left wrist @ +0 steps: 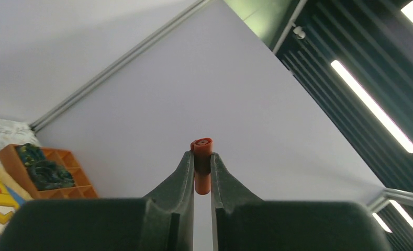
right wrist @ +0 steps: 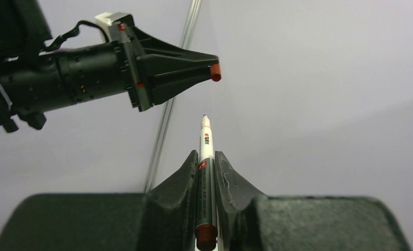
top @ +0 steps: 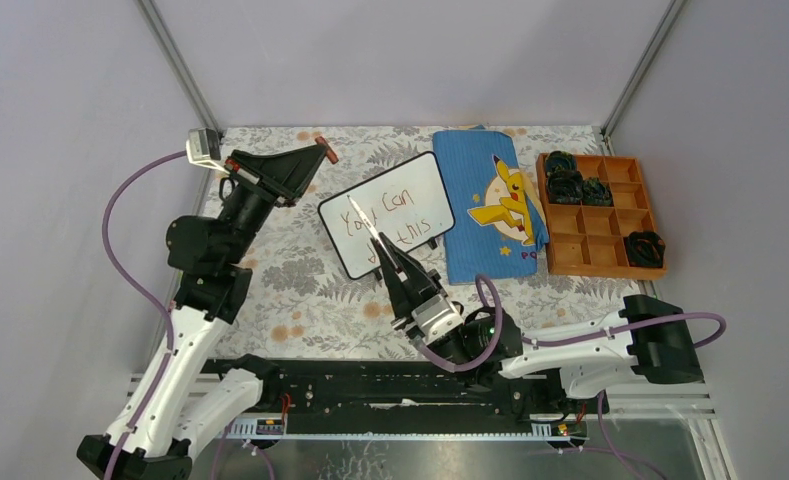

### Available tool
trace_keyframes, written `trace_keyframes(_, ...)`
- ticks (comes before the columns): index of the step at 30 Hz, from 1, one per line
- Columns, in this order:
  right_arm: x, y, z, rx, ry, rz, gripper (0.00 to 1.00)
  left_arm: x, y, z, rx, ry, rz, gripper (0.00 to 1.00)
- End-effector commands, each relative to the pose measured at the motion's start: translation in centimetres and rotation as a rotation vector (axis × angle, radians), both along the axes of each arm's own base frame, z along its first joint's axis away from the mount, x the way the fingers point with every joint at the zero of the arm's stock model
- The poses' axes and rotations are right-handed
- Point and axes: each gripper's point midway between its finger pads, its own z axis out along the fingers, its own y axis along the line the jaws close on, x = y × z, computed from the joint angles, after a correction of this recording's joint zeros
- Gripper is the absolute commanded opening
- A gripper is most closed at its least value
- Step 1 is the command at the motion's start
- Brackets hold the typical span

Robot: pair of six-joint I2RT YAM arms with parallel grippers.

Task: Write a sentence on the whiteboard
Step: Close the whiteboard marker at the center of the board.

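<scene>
- Right claw (right wrist: 207,157) clamped on marker (right wrist: 206,138), uncapped, tip in the air.
- Left claw (left wrist: 202,157) pinching orange cap (left wrist: 202,145), apart from the marker tip.
- Whiteboard (top: 357,255) sits mid-surface (top: 290,290). The sentence (top: 380,210) looks finished, second line partly hidden.
- Probably left: recap the marker.

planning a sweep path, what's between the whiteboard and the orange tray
The blue cloth with the yellow cartoon figure lies between the whiteboard and the orange tray, as the top view shows.

Whiteboard (top: 426,176) lying skewed; red-brown sentence (top: 398,204), 2 lines.
</scene>
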Motion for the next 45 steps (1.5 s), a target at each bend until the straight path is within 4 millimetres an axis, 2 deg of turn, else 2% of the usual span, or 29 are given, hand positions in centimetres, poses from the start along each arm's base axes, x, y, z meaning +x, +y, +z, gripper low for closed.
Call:
trace_keyframes(1,-0.6,-3.9,5.5,0.258,-0.036,0.012,0.0,-2.5,0.2,1.3,-0.072,-0.073,-0.078,0.0)
trace_keyframes(5,-0.9,-4.0,5.8,0.307,-0.011,0.067,0.0,-2.6,0.1,0.1,-0.108,-0.04,-0.114,0.0)
trace_keyframes(13,-1.3,-4.0,7.3,0.376,-0.001,0.127,0.0,-3.8,0.1,1.0,-0.113,-0.068,-0.144,0.0)
trace_keyframes(28,-0.8,-3.7,7.6,0.396,0.032,0.106,0.0,-4.3,0.0,1.5,-0.1,-0.084,-0.156,0.0)
trace_keyframes(45,-0.4,-2.8,6.9,0.378,0.055,0.083,0.0,-4.8,-0.3,2.0,-0.094,-0.1,-0.169,0.0)
